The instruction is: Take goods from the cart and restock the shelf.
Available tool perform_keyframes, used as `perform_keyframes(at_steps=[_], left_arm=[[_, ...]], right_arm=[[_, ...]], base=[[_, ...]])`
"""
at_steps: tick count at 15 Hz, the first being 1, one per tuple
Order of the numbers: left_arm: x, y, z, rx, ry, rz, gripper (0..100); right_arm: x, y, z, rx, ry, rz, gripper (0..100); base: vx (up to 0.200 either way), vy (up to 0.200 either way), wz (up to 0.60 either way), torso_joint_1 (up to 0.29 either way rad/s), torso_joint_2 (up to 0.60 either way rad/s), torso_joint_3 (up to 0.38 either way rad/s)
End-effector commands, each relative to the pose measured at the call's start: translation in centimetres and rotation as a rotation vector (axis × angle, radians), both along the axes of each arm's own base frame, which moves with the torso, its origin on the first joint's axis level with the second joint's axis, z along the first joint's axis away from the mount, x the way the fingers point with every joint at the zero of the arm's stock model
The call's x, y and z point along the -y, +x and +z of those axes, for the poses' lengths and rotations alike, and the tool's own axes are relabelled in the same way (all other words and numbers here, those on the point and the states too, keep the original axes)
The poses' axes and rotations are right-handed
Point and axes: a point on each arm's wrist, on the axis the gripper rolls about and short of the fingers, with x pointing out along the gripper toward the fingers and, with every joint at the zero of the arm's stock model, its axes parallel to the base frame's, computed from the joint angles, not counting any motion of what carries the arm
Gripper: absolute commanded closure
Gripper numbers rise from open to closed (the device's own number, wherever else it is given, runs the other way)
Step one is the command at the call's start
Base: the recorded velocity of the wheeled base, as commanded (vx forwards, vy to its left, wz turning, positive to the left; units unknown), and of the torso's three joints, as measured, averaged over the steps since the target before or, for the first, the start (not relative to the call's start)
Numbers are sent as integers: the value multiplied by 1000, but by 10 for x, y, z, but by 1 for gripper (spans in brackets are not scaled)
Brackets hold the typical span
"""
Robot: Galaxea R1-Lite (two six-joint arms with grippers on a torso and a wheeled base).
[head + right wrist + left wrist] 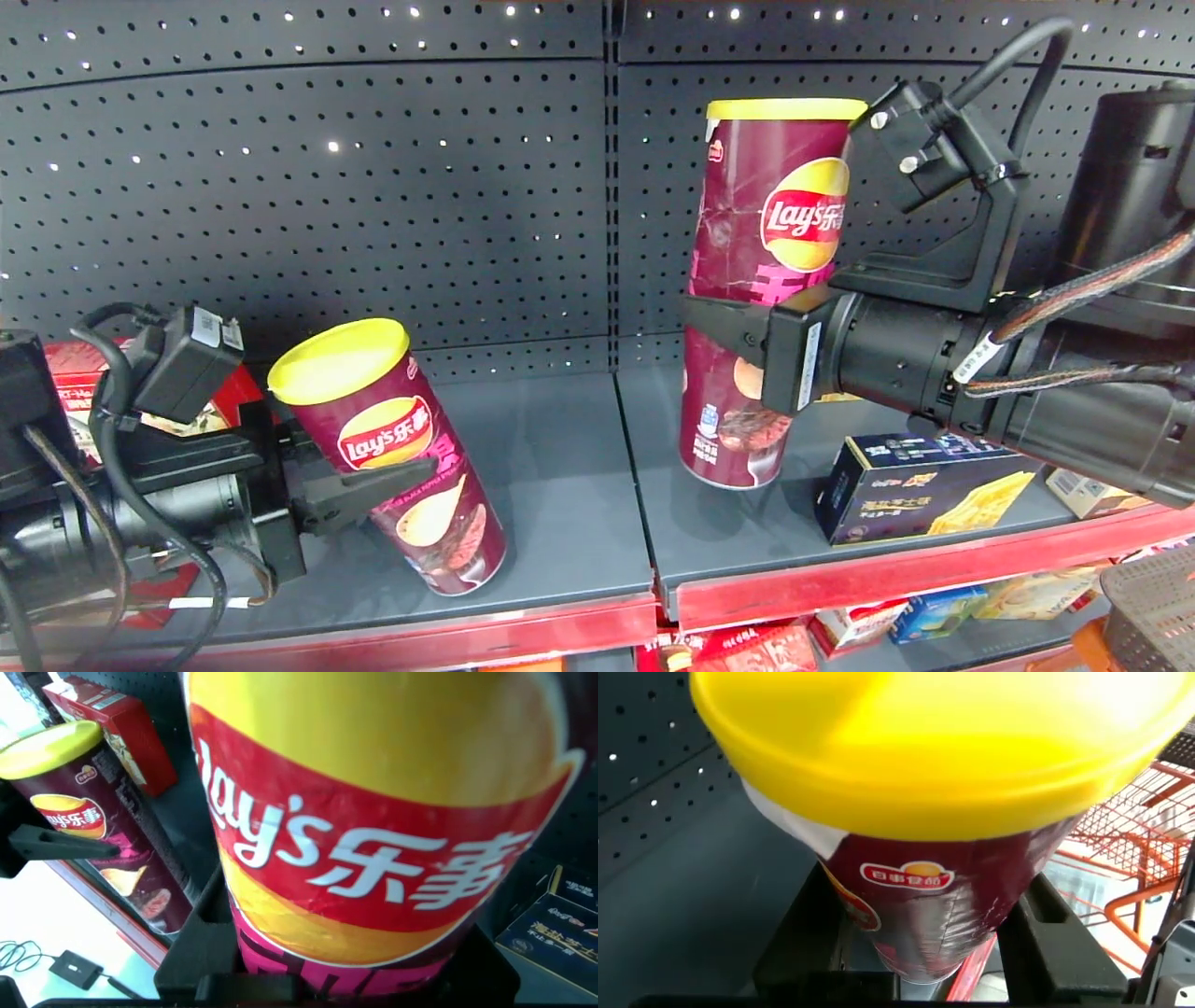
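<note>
The left pincer point(401, 467) sits low, closed tight on a leaning can point(369, 397). The right pincer point(756, 313), higher, grips an upright can point(775, 187).

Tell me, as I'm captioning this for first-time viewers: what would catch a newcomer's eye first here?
Two purple chip cans with yellow lids stand out against the grey shelf, each clamped in a gripper. The left can is tilted in the left gripper near the shelf's front edge, while the right can is held almost upright by the right gripper. A dark blue box lies flat beside the right can's base.
</note>
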Motion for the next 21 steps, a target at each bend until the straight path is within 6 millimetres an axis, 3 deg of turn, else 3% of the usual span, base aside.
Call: perform_keyframes(at_steps=[1, 7, 16, 17, 21], left_arm=[[-1, 2, -2, -10, 2, 4, 100], [-11, 22, -18, 33, 108, 32, 100], [-9, 23, -15, 37, 105, 27, 100], [-9, 22, -15, 38, 105, 25, 0], [-9, 22, -15, 37, 105, 25, 0]], right_arm=[[0, 0, 0, 0, -1, 1, 100], [-1, 1, 0, 5, 5, 2, 100], [-1, 1, 0, 6, 6, 1, 100], [-2, 1, -1, 4, 4, 1, 100], [-2, 1, -1, 4, 4, 1, 100]], base=[[0, 0, 0, 0, 0, 0], [0, 0, 0, 0, 0, 0], [0, 0, 0, 0, 0, 0], [0, 0, 0, 0, 0, 0], [0, 0, 0, 0, 0, 0]])
